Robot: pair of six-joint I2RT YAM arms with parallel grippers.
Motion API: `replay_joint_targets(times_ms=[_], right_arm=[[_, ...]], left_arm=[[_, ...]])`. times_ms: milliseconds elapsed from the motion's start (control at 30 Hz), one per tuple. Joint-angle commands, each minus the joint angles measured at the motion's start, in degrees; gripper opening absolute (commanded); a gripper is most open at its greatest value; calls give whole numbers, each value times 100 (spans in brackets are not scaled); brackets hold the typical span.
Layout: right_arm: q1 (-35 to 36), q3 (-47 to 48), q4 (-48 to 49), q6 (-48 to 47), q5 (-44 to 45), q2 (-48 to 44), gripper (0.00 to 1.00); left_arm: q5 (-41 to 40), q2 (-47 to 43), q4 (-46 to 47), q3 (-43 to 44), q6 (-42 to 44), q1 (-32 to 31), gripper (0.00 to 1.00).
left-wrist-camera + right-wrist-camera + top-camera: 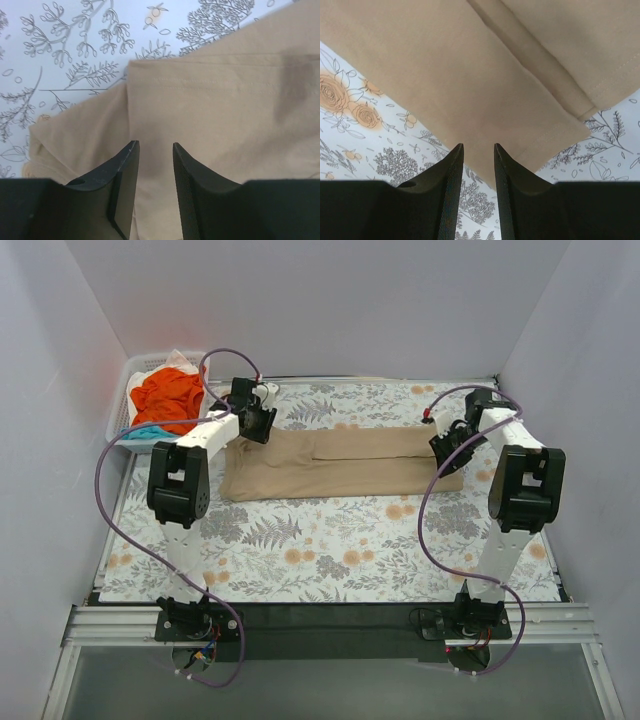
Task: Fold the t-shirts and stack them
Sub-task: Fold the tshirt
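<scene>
Over each end of the folded tan cloth, your left gripper (154, 144) and right gripper (478, 145) hover, fingers narrowly parted, empty.

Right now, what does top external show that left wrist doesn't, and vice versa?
Only top external: the basket holding the orange shirt, the right gripper, and the tan cloth as one long folded strip. Only left wrist: the stitching along the cloth's hem, and the left gripper's fingers apart with nothing between them. Both: tan cloth lying on the floral cover.
</scene>
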Motion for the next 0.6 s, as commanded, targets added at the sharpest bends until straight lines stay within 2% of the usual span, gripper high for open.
replay_joint_targets(times_ms=[0, 67, 233, 467, 567], right_arm=[[45, 356, -57, 186, -198, 264, 32], [63, 435, -57, 221, -198, 414, 32], [72, 462, -48, 274, -233, 502, 32], [72, 330, -48, 248, -207, 396, 32], [72, 339, -48, 239, -163, 388, 32]], left_arm=[[391, -626, -10, -228, -234, 34, 32], [347, -583, 86, -167, -226, 69, 34], [760, 4, 78, 657, -462, 297, 46], [856, 761, 43, 1520, -577, 341, 48], [1102, 885, 16, 1600, -647, 359, 47]])
